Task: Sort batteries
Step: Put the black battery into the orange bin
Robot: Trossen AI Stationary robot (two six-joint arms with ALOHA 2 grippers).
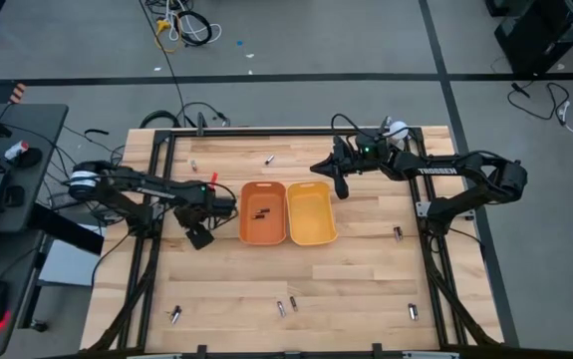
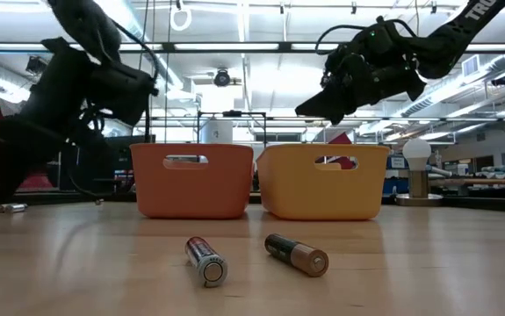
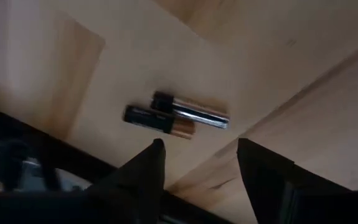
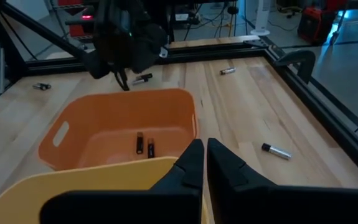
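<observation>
We see a pale wooden plank surface (image 1: pixel 226 279) framed by black metal rails, with two small plastic trays side by side at its middle — an orange plastic tray (image 1: pixel 263 212) on the left and a yellow plastic tray (image 1: pixel 311 212) touching it on the right; two small dark batteries (image 4: pixel 144 145) lie close together on the orange tray's floor, while the yellow tray holds nothing that we can make out.

The left gripper (image 1: pixel 198 236) hangs just beside the orange tray's left wall, above the wood; its two dark fingers (image 3: pixel 144 171) stand apart, holding nothing, and in its wrist view a dark-and-copper battery (image 3: pixel 159 121) and a silvery battery with a dark end (image 3: pixel 191 110) lie side by side, touching, on the wood beyond the fingertips.

The right gripper (image 1: pixel 341 186) hovers over the far right corner of the yellow tray; its fingers (image 4: pixel 191 163) are pressed almost together with nothing between them.

Other loose batteries are scattered well apart from the trays — a pair near the front edge (image 1: pixel 286 305), two close together at the front left (image 1: pixel 175 315), one at the front right (image 1: pixel 413 311), one near the right rail (image 1: pixel 398 233), two toward the back (image 1: pixel 269 159).
</observation>
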